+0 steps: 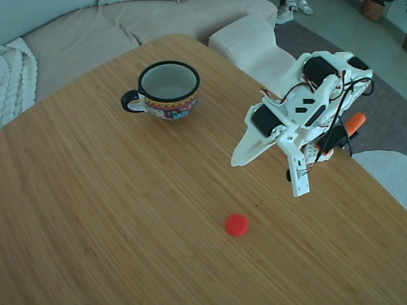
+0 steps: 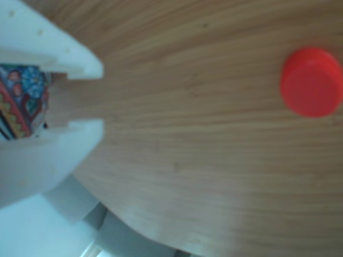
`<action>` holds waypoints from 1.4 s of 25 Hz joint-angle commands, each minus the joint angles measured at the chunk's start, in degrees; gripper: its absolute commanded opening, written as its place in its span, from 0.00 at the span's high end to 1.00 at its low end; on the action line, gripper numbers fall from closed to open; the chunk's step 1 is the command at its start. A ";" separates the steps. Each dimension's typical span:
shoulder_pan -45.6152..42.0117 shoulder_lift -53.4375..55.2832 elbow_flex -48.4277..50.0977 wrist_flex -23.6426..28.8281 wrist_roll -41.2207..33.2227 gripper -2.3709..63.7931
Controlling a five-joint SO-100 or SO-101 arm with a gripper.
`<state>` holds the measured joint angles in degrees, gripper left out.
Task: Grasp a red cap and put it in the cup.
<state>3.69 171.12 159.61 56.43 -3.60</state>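
Cap [image 1: 236,224]: lies flat on the table [image 1: 95,210], well apart from the cup [image 1: 168,90] and from me.
Gripper [image 1: 270,168]: hangs above the wood, holding nothing; jaws look a little apart.
Handling: I judge the cap light, stiff, slick-sided; best pinched across its round wall, squarely, or it may skid.
Cup: upright, mouth open, handle to the left in the fixed view.
Unclear: the other view is blurred; only a strip of cup pattern [image 2: 21,101] shows behind my fingers [image 2: 53,53].

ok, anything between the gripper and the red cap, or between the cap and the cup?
Nothing visible. In the fixed view the gripper hangs above bare wood up and right of the red cap, and only bare table lies between the cap and the cup.
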 commanded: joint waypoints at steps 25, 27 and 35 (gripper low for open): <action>-0.44 -1.14 -10.63 -0.70 0.26 0.88; -0.44 -3.69 -13.71 -0.70 0.26 0.88; -0.44 -17.75 -25.84 -6.15 0.26 0.87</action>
<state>3.69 155.92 139.39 52.12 -3.60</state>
